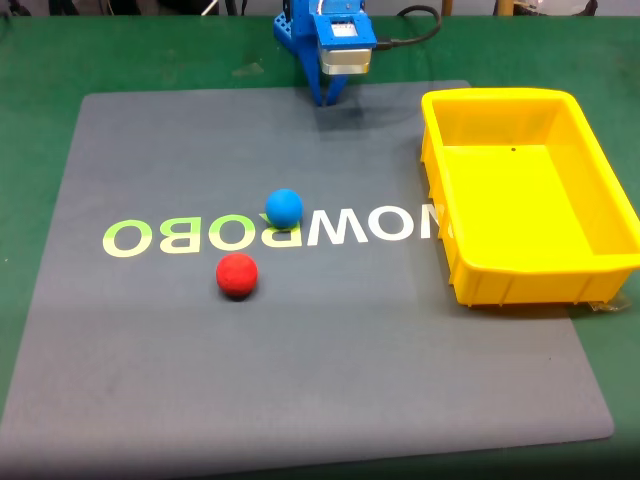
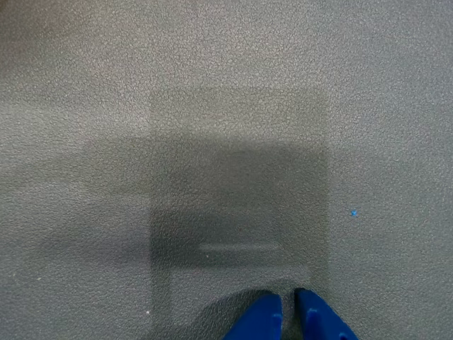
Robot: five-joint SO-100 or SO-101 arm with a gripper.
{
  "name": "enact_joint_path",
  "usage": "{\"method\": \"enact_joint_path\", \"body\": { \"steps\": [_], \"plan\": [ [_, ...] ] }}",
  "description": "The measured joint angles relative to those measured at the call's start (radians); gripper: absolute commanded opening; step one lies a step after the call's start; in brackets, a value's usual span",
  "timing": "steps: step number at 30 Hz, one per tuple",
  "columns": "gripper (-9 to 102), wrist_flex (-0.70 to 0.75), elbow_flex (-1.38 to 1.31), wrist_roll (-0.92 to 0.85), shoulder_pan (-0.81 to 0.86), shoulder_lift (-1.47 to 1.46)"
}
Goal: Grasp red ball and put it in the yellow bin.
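The red ball (image 1: 237, 275) lies on the grey mat (image 1: 150, 380), left of centre in the fixed view, just below the printed lettering. The yellow bin (image 1: 480, 275) stands at the mat's right edge with nothing inside it. My blue gripper (image 1: 328, 100) hangs at the mat's far edge, well away from both, pointing down. In the wrist view its two blue fingertips (image 2: 262, 320) sit almost together at the bottom edge over bare mat, so the gripper (image 2: 288, 315) is shut on nothing.
A blue ball (image 1: 284, 207) rests on the lettering, just up and right of the red one. Green table (image 1: 40, 60) surrounds the mat. A black cable (image 1: 415, 35) runs from the arm at the back.
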Motion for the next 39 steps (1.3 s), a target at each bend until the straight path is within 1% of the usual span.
{"method": "enact_joint_path", "body": {
  "steps": [18, 19, 21, 23, 25, 28, 30, 33, 39],
  "plan": [
    [1, -0.002, 0.000, -0.012, 0.000, 0.000],
    [6, -0.002, 0.000, -0.012, 0.000, 0.000],
    [21, -0.009, 0.000, -0.018, 0.002, 0.000],
    [29, -0.037, -0.006, -0.012, 0.011, 0.000],
    [32, -0.049, -0.051, -0.011, 0.043, 0.000],
    [32, -0.058, -0.143, -0.028, 0.080, 0.000],
    [33, -0.094, -0.213, -0.051, 0.109, -0.018],
    [33, -0.183, -0.373, -0.054, 0.144, -0.207],
    [33, -0.393, -0.815, -0.028, 0.225, -0.821]
  ]
}}
